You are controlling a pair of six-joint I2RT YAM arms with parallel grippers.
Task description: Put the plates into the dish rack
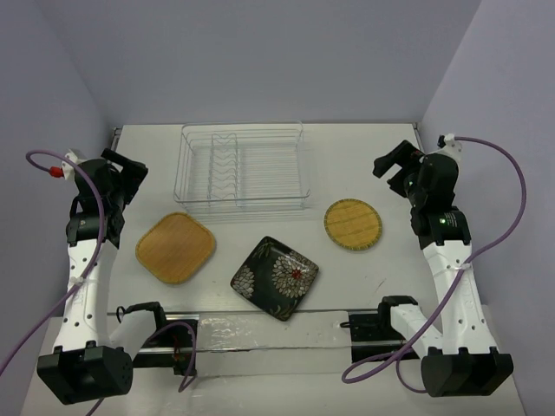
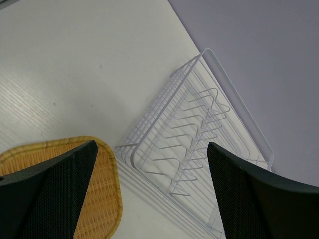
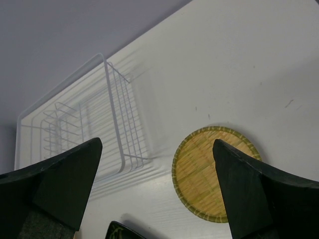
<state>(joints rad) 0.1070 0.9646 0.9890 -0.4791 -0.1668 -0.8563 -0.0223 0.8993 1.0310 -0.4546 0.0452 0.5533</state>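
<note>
Three plates lie flat on the white table in front of the dish rack (image 1: 241,169), a silvery wire rack with nothing in it. The tan rounded-square plate (image 1: 176,247) is at the left, the black flowered square plate (image 1: 274,277) in the middle, the small round yellow plate (image 1: 354,224) at the right. My left gripper (image 1: 126,173) hangs open above the table left of the rack; its view shows the tan plate (image 2: 102,199) and the rack (image 2: 199,124). My right gripper (image 1: 395,165) hangs open right of the rack, above the bare table behind the yellow plate (image 3: 199,174).
The table (image 1: 390,277) is walled at the back and on both sides. A black rail with a clear strip (image 1: 260,334) runs along the near edge between the arm bases. Purple cables (image 1: 512,217) loop beside each arm. A corner of the black plate (image 3: 117,231) shows in the right wrist view.
</note>
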